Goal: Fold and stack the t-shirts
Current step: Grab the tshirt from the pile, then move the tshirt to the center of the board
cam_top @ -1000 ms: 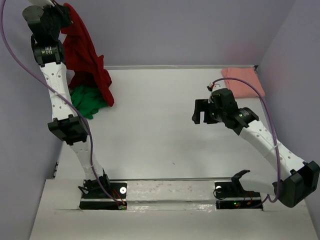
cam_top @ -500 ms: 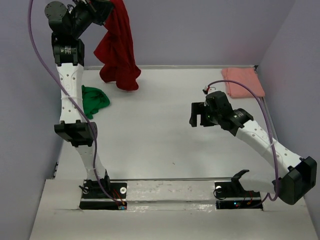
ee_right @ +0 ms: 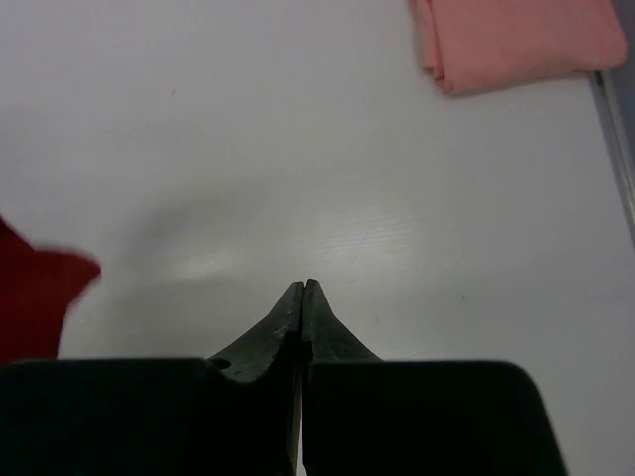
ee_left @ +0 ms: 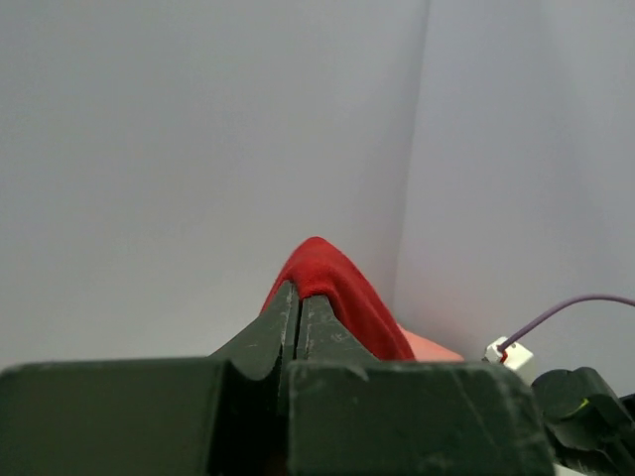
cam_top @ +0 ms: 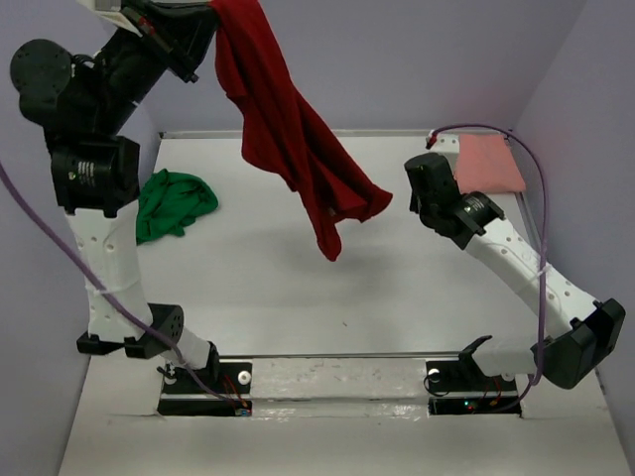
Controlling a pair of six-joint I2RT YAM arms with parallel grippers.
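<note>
Three shirts in play, and only one is looking done: the salmon pink t-shirt point(cam_top: 488, 164) is lying folded flat at the far right of the table point(cam_top: 298, 297).

Big change in the last second: the left gripper point(ee_left: 298, 294) is swinging the dark red t-shirt point(cam_top: 298, 149) up and out from the far left corner, so it's now dangling over the middle, with its lower end trailing toward the right arm. The jaws are pinching tight on a bunched bit of the red cloth, and the wrist view is showing that clearly.

The right gripper point(ee_right: 302, 290) was wide open a moment ago, and now its jaws are sitting fully closed on nothing. A corner of red cloth is poking in at the left edge of its wrist view, well apart from the tips. I'm guessing it's missing its grab or just parking closed, so the shirt isn't getting spread between two grippers yet.

The bright green t-shirt point(cam_top: 174, 201) is sitting crumpled at the far left, uncovered now.

No bins or baskets are showing anywhere, so I'm guessing the stack is going on the pink one.
</note>
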